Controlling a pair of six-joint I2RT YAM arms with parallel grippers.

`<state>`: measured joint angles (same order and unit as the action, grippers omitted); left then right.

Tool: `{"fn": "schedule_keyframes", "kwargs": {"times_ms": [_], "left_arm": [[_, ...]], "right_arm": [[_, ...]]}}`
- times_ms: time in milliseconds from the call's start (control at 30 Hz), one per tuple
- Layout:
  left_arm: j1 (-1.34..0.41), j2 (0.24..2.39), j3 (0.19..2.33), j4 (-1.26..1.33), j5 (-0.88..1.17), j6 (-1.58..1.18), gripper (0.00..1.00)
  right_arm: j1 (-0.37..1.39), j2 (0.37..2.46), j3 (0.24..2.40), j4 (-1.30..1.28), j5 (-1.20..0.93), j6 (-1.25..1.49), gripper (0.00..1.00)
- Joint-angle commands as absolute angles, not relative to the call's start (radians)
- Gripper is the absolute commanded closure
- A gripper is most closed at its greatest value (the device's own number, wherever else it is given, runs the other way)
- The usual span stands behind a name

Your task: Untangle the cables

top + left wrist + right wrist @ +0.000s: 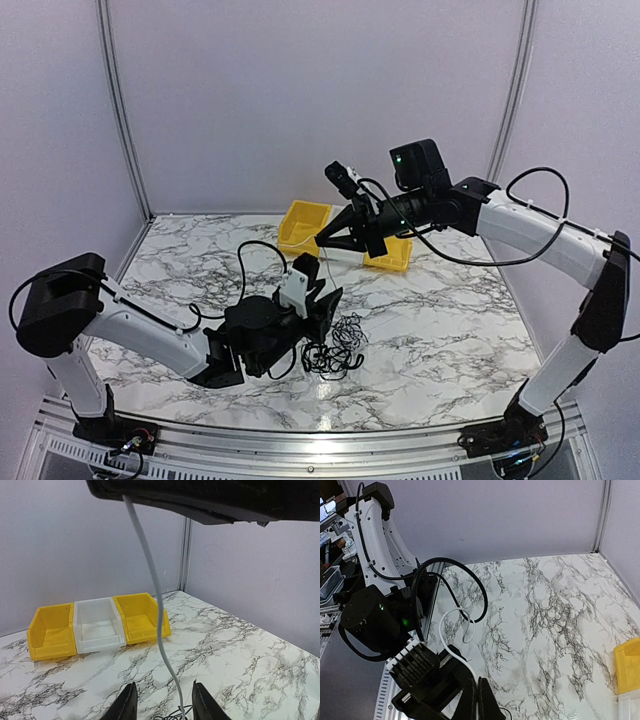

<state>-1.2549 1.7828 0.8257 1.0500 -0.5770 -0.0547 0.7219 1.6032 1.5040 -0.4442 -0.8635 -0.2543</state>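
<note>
Between the parted left fingers [124, 706], touching neither: the whitish cable [159, 605], long axis near upright, running up to the right fingers [484, 705] high above, clenched on its upper end. Just right of the left fingers and a little nearer, on the worktop [450, 330]: the black tangle [337, 348], whitish lower end lost inside it. Left arm far nearer the knot. Probably calls for a squeeze low on the strand, then drawing apart. Marble likely slick, open all round; bins [97, 625] at the far edge, side by side.
</note>
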Motion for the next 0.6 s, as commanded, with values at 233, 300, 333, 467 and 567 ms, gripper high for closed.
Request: {"fn": "schedule_keyframes", "kwargs": {"times_ms": [233, 300, 333, 467, 567], "left_arm": [[-1.234, 1.814, 0.845, 1.162, -0.551, -0.038, 0.80], [-1.232, 1.817, 0.844, 1.169, -0.546, -0.036, 0.87], [-1.232, 1.818, 0.843, 1.174, -0.545, -0.036, 0.91], [-1.230, 1.819, 0.823, 1.209, -0.553, -0.039, 1.00], [-1.230, 1.809, 0.796, 1.240, -0.564, -0.051, 1.00]], "right_arm": [[0.732, 1.625, 1.542, -0.420, -0.890, -0.241, 1.00], [0.732, 1.626, 1.539, -0.420, -0.890, -0.244, 1.00], [0.733, 1.626, 1.537, -0.420, -0.890, -0.245, 1.00], [0.732, 1.627, 1.533, -0.420, -0.890, -0.250, 1.00], [0.733, 1.623, 1.526, -0.427, -0.879, -0.264, 1.00]]}}
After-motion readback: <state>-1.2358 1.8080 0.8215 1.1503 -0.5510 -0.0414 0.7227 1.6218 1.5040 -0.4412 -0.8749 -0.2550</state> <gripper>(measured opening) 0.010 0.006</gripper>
